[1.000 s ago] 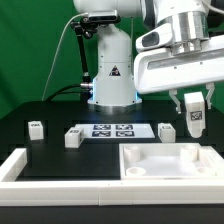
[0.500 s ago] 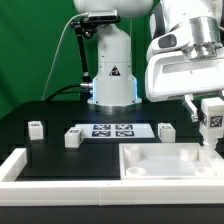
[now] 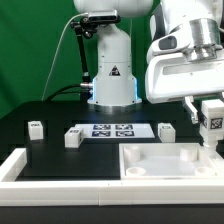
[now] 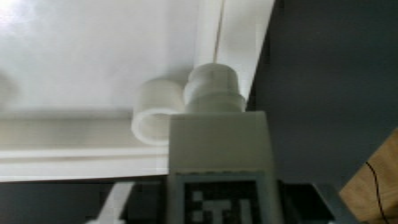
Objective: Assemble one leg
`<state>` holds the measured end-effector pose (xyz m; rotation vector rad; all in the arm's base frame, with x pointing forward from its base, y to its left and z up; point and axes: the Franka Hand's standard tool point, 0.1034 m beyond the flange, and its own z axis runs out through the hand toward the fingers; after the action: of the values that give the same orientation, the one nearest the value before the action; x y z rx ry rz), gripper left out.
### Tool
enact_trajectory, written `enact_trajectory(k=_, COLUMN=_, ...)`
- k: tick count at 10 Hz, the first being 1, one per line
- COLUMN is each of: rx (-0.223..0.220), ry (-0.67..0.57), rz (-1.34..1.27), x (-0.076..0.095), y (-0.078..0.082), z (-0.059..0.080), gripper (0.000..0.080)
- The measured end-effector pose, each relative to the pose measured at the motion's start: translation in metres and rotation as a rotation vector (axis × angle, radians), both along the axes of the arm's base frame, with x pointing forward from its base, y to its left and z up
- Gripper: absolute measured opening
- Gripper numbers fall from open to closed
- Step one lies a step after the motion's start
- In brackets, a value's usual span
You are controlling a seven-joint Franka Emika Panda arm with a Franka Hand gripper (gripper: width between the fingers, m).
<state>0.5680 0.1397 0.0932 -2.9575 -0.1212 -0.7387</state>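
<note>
My gripper [image 3: 211,112] is shut on a leg [image 3: 211,122], a short white post with a black-and-white tag facing the camera. It holds the leg upright over the far right corner of the large white tray-like part [image 3: 140,168], at the exterior view's right. In the wrist view the leg [image 4: 217,130] runs out from the gripper [image 4: 221,205], and its round end lies beside a round boss [image 4: 153,124] in the corner of the tray-like part [image 4: 98,60]. I cannot tell whether the leg's end touches the part.
Three more white legs lie on the black table: one [image 3: 36,127] at the exterior view's left, one [image 3: 72,139] nearer the middle, one [image 3: 165,131] behind the tray-like part. The marker board [image 3: 112,130] lies before the robot base. A white rim [image 3: 15,168] borders the front left.
The gripper has carried the leg toward the exterior view's right, to the tray-like part's far right corner. Over the last half second it has hardly moved.
</note>
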Motion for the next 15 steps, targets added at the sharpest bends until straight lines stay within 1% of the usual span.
enact_trajectory(k=2, rx=-0.019, ry=-0.021, rz=0.021, x=0.018, y=-0.005, z=0.002, gripper=0.029)
enact_trajectory(k=4, rx=-0.037, ry=-0.065, rz=0.029, x=0.027, y=-0.014, z=0.0, gripper=0.029)
enact_trajectory(k=5, rx=-0.039, ry=-0.051, rz=0.027, x=0.03, y=-0.018, z=-0.004, gripper=0.029)
enact_trajectory(k=6, rx=-0.044, ry=-0.075, rz=0.024, x=0.035, y=-0.022, z=-0.003, gripper=0.029)
enact_trajectory(k=7, rx=-0.057, ry=-0.166, rz=0.011, x=0.037, y=-0.03, z=-0.007, gripper=0.029)
enact_trajectory(k=8, rx=-0.053, ry=-0.077, rz=0.017, x=0.036, y=-0.03, z=-0.024, gripper=0.029)
enact_trajectory(k=9, rx=-0.052, ry=-0.086, rz=0.013, x=0.039, y=-0.031, z=-0.021, gripper=0.029)
enact_trajectory(k=10, rx=-0.053, ry=-0.079, rz=0.012, x=0.038, y=-0.032, z=-0.025, gripper=0.029)
enact_trajectory(k=13, rx=-0.052, ry=-0.078, rz=0.013, x=0.037, y=-0.03, z=-0.026, gripper=0.029)
enact_trajectory(k=15, rx=-0.044, ry=-0.065, rz=-0.004, x=0.036, y=-0.031, z=-0.02, gripper=0.029)
